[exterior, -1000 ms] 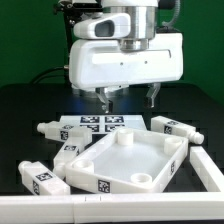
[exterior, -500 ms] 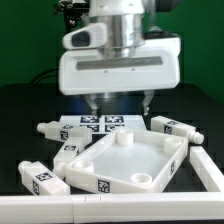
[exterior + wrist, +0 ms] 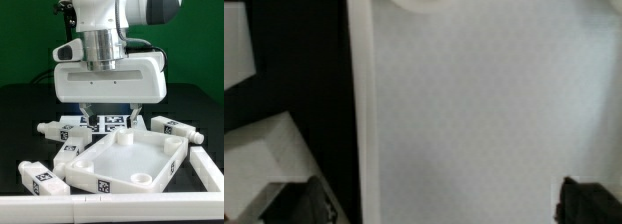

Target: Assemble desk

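Comparing with a second ago, we see the gripper [image 3: 111,112] lower and shifted toward the exterior view's left. Its fingers are spread wide, pinching nothing, near the far corner of the tabletop [image 3: 115,160]. That tabletop lies on the table [image 3: 25,120] with legs [image 3: 172,127] loose around it. Only the wrist view shows both fingertips [image 3: 304,205] flanking a plain white surface.

Exterior view, slightly raised, faces the arm [image 3: 105,30], tabletop [image 3: 120,162] at six o'clock; wrist view looks closely down onto that tabletop [image 3: 473,120]
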Robot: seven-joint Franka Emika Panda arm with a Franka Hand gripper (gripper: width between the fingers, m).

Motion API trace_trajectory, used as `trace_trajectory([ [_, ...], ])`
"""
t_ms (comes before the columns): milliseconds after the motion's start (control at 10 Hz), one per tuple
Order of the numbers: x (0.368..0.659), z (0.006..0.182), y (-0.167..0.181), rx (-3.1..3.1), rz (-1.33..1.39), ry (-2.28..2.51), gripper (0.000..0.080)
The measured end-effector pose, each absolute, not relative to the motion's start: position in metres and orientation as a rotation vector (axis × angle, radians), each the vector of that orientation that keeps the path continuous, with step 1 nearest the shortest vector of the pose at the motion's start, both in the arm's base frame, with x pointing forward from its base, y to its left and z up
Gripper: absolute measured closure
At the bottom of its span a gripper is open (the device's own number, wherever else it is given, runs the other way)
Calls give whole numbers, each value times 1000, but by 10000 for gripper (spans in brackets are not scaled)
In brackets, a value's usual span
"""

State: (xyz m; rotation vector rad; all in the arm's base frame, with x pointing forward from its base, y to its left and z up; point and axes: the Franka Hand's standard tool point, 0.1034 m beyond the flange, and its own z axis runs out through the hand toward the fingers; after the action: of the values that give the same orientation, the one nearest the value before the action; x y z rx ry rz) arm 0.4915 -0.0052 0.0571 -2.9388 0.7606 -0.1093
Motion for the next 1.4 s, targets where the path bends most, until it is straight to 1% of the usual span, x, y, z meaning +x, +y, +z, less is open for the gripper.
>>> trace_trajectory([
  [100, 486, 44, -9, -2926, -71, 818, 150],
  [400, 478, 18, -8, -2924, -37, 869, 150],
  [500, 476, 12, -5, -2930, -26, 864, 150],
  [700, 477, 14, -4, -2932, -31, 852, 150],
  [1000, 477, 13, -4, -2933, -30, 851, 564],
  [1100, 476, 13, -5, -2933, -29, 851, 564],
  [1200, 476, 13, -5, -2936, -28, 847, 731],
  [1400, 475, 13, -6, -2919, -27, 913, 744],
])
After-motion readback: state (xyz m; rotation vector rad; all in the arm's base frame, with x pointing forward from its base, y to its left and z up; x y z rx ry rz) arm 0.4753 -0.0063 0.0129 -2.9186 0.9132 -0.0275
